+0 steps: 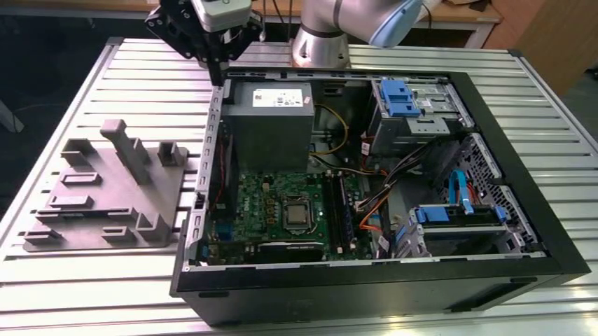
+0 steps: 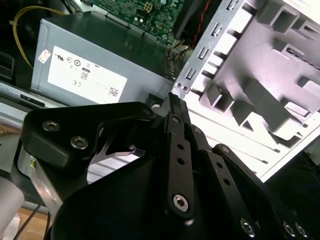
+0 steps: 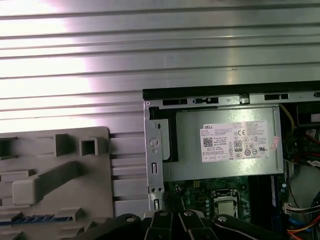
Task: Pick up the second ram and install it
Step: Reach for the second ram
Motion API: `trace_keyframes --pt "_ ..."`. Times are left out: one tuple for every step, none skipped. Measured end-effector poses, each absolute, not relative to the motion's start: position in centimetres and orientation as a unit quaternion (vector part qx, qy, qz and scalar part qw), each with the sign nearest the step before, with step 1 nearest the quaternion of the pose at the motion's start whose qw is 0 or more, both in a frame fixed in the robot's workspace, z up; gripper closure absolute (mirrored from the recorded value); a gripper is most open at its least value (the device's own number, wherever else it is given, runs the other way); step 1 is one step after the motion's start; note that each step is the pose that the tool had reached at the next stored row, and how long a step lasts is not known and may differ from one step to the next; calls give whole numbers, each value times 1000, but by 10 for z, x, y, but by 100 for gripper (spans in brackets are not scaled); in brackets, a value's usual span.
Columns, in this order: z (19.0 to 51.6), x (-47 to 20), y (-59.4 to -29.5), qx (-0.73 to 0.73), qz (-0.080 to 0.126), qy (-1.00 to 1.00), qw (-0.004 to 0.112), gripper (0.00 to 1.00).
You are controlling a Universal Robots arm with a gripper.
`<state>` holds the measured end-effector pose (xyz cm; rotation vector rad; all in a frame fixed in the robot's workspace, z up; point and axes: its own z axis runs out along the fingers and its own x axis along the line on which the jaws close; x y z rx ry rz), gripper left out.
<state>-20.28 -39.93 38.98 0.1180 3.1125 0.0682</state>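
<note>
The gripper [image 1: 217, 71] is held above the case [image 1: 374, 288], at the wall corner where the power supply [image 1: 271, 119] sits. Its jaws are closed tip to tip, and nothing is gripped between them. In the first wrist view the ram [image 3: 40, 218] is seen lying in a slot of the tray [image 1: 112, 210], just outside the case and apart from the gripper.
</note>
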Motion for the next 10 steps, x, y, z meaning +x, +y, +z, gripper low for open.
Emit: trace_keyframes --pt "390 -204 -399 38 22 999 13 90" --pt "389 -206 -399 38 22 999 13 90" --pt "389 -207 -400 38 22 999 13 90" --pt "389 -209 -400 38 22 999 13 90" --pt "388 -210 -400 38 22 999 13 90" --pt "388 -211 -400 38 22 999 13 90" --pt "388 -212 -400 38 22 999 13 90" --pt "387 -214 -401 38 22 999 13 90" --pt "387 -216 -401 38 22 999 13 90" --pt "386 -217 -401 38 22 999 13 90"
